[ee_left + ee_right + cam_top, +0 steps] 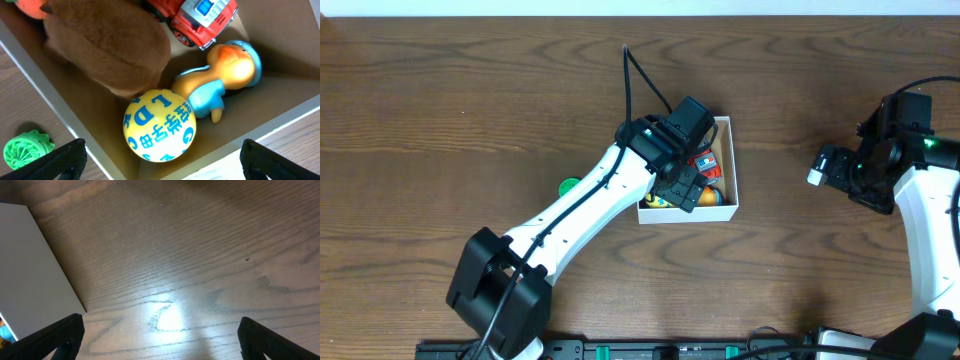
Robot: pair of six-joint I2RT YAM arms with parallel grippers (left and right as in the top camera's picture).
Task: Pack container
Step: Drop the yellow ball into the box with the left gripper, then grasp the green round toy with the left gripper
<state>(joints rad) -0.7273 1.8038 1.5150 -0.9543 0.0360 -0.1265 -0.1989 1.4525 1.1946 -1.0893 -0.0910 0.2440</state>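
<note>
The container (710,212) is a white box near the table's middle, with a tan inside (285,60). It holds a yellow ball with blue letters (159,126), an orange duck figure in blue (227,70), a red toy truck (202,20) and a brown plush toy (110,45). My left gripper (685,190) hovers over the box's front part, open and empty (162,170), with the ball just below between the fingers. My right gripper (830,165) is open and empty (160,340) above bare table, right of the box. The box's white outer wall (30,265) shows in the right wrist view.
A green ribbed toy (569,186) lies on the table just left of the box, partly hidden by my left arm; it also shows in the left wrist view (27,147). The table is dark brown wood (440,120).
</note>
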